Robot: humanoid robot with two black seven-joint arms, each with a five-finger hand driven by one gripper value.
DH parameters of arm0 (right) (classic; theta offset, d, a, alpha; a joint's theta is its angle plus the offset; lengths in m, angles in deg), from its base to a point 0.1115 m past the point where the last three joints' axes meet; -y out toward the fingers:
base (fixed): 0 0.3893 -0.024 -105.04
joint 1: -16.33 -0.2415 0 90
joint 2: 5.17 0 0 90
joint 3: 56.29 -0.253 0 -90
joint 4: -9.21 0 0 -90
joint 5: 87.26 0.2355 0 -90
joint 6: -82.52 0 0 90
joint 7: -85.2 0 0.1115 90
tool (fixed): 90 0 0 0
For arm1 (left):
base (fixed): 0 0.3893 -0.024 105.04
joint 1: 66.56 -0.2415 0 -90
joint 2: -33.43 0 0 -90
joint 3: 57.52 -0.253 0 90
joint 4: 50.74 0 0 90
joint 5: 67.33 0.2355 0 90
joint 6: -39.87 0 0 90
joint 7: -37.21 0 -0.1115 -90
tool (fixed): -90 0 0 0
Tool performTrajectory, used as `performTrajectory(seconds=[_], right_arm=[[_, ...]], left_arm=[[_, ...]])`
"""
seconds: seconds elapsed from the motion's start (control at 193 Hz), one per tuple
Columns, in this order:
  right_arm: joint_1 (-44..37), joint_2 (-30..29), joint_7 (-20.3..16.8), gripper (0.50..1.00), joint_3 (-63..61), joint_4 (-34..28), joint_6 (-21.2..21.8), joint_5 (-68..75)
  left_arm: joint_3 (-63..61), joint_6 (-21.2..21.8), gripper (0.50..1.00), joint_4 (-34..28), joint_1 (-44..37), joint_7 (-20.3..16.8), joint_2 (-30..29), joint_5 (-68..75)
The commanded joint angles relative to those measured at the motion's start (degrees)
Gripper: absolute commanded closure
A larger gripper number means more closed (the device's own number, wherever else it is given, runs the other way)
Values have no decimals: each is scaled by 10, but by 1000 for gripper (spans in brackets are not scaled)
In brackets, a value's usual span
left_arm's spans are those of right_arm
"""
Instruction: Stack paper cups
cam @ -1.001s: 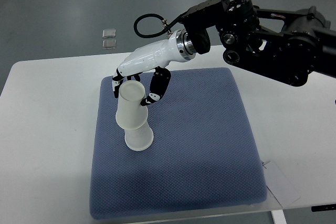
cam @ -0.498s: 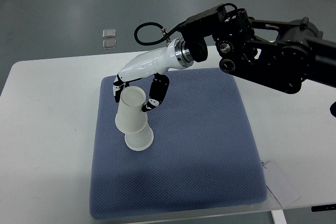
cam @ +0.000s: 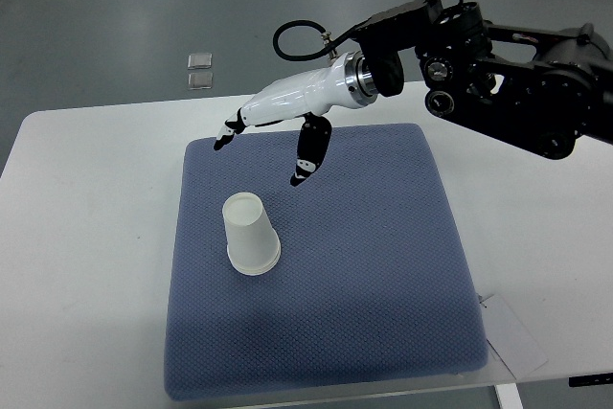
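Note:
A white paper cup stack [cam: 251,235] stands upside down on the blue pad [cam: 364,275], left of its middle. The cups sit nested as one. My right hand [cam: 263,155] hovers above and behind the stack, apart from it, with its fingers spread and nothing held. Its black-tipped thumb [cam: 308,155] hangs down to the right. The white forearm runs back to the black arm [cam: 498,93] entering from the right. The left arm is out of view.
The pad lies on a white table [cam: 86,237]. A sheet of paper [cam: 512,332] pokes out from under the pad's front right corner. Two small clear squares [cam: 199,69] lie on the grey floor beyond the table.
The upper cup has dropped down fully over the lower one. My right hand let go of it, opened, and moved to the right.

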Motion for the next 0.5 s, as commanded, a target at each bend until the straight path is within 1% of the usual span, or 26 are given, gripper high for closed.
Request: performTrajectory(seconds=[0.0,0.073,0.14,0.197,0.254,0.296,0.353,0.373,0.43,0.451,0.461,0.477,0.493], right_arm=[[20,21,0,605,-42,32,-6,14],[47,31,0,605,-85,71,-6,36],[70,37,-1,605,-126,122,-10,73],[87,39,-1,607,-149,158,-25,106],[109,40,-3,607,-164,202,-52,153],[116,39,-10,607,-167,222,-68,180],[133,38,-25,607,-167,253,-108,243],[136,38,-27,607,-166,257,-114,254],[155,38,-40,607,-167,271,-156,325],[161,38,-45,607,-167,272,-171,347],[161,38,-45,607,-167,272,-171,347],[166,38,-49,607,-166,273,-187,371],[170,37,-52,607,-166,273,-195,384]], left_arm=[[0,0,500,0,0,0,0,0],[0,0,500,0,0,0,0,0],[0,0,500,0,0,0,0,0],[0,0,500,0,0,0,0,0],[0,0,500,0,0,0,0,0],[0,0,500,0,0,0,0,-1],[0,0,500,0,0,0,0,0],[0,0,500,0,0,0,0,0],[0,0,500,0,0,0,0,0],[0,0,500,0,0,0,0,0],[0,0,500,0,0,0,0,0],[0,0,500,0,0,0,0,0],[1,0,500,0,0,0,0,0]])
